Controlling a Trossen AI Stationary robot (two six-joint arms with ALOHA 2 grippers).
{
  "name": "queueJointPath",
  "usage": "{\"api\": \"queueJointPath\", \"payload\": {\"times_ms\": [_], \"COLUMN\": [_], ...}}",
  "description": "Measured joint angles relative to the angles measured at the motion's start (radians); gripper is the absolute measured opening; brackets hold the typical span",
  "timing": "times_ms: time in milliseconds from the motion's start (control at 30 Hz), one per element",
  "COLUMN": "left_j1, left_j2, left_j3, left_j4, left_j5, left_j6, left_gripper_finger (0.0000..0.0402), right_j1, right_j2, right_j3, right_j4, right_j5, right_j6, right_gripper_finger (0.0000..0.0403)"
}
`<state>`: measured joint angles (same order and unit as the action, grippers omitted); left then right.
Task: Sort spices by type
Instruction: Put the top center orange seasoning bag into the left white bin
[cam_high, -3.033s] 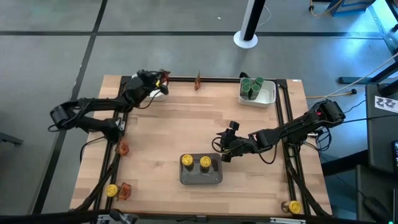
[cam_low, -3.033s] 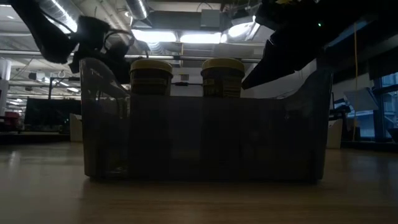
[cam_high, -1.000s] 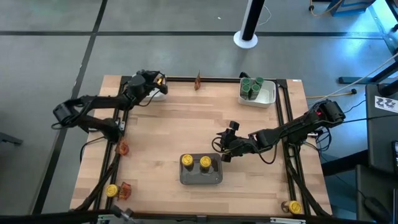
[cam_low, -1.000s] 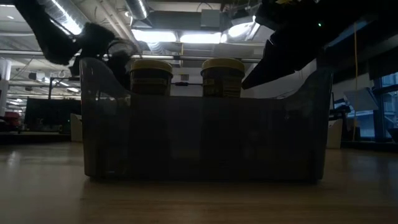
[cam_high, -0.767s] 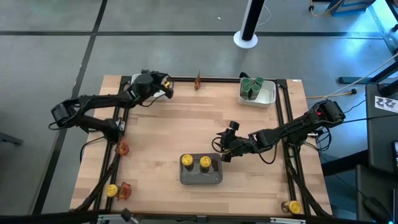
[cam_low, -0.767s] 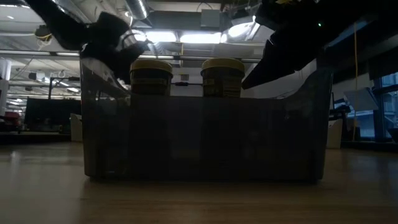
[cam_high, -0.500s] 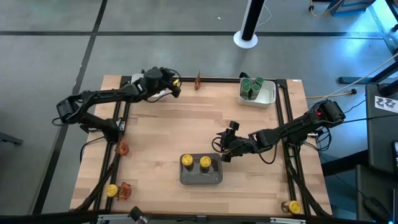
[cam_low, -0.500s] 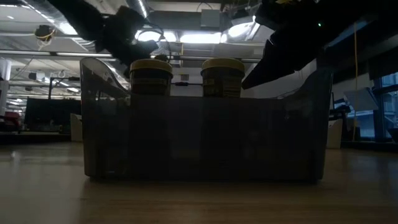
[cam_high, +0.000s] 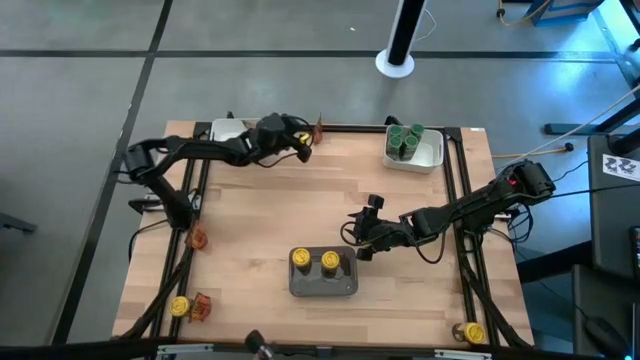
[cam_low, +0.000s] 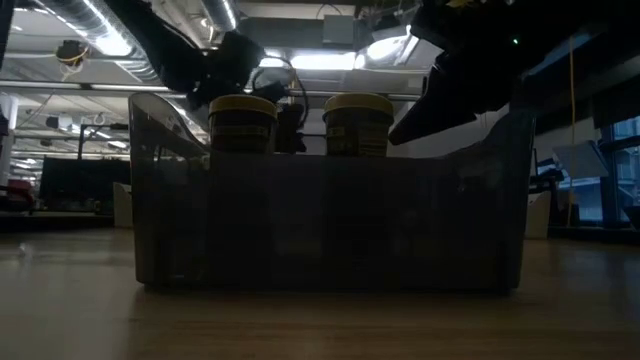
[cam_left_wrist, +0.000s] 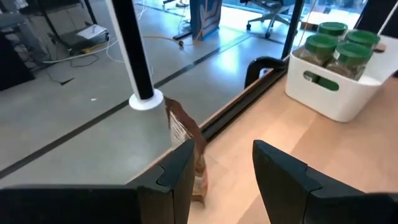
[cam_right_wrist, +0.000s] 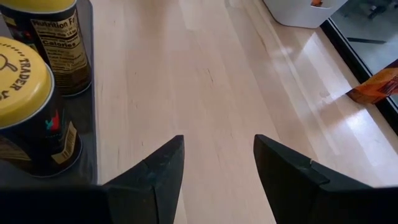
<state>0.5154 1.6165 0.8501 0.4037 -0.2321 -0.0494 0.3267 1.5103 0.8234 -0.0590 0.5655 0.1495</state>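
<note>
Wood table: 4 yellow-lid jars, 2 in grey tray; L gripper, R gripper jaws apart, empty

pale smooth wood table, see-through smoky plastic tray, glossy white plastic bin, crinkly reddish packet, matt black fingers

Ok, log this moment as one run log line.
left gripper: open, at standing reddish packet by far edge | right gripper: open, empty, beside grey tray holding two yellow-lidded jars
</note>
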Motion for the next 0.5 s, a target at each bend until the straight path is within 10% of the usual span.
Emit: {"api": "queueJointPath", "payload": {"times_ms": [500], "left_j1": [-0.024], "left_j2": [0.153], "left_j3": [0.072], "left_j4": [0.048], "left_j5": [-0.013], "left_j6": [0.042], "left_gripper_finger": [0.0145], "right_j1": [0.000], "right_j2": [0.000], "right_j3": [0.000], "right_j4": [-0.006], "right_j5": [-0.001], "right_j6": [0.000], "right_gripper_finger": [0.0195]}}
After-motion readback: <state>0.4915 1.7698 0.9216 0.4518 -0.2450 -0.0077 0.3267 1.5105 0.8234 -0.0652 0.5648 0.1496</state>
